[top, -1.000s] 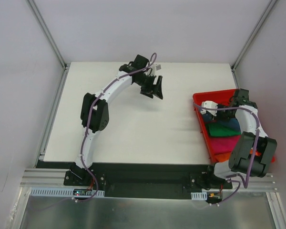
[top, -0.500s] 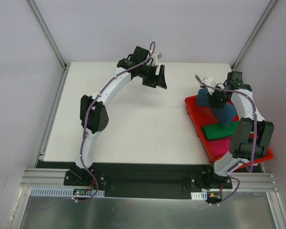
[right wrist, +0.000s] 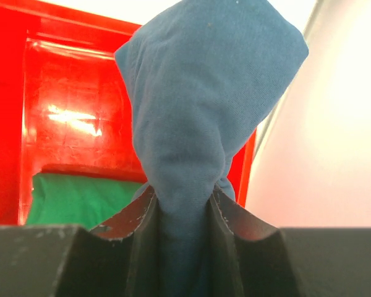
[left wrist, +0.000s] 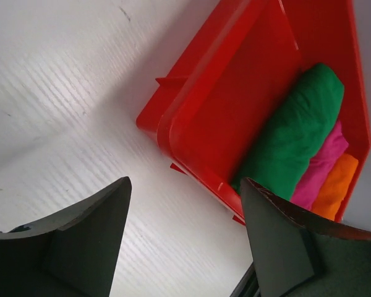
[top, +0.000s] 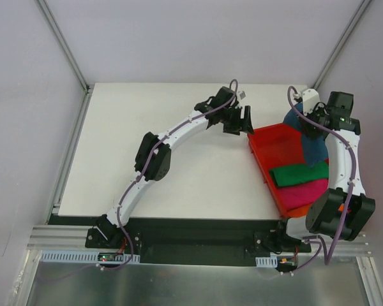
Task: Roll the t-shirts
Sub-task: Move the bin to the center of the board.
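Note:
A dark teal-blue t-shirt hangs bunched over the red tray's far right side, with my right gripper shut on it. In the tray lie a rolled green t-shirt, a magenta one and an orange one. My left gripper stands open above the table beside the tray's far left corner, with nothing between its fingers.
The red tray sits at the table's right side, its far half bare. The white tabletop stretches to the left. Grey walls and metal posts close in the back and sides.
My right gripper lifted the blue t-shirt out of the tray and carried it up toward the far right. The left arm swung right, from mid-table to the tray's corner.

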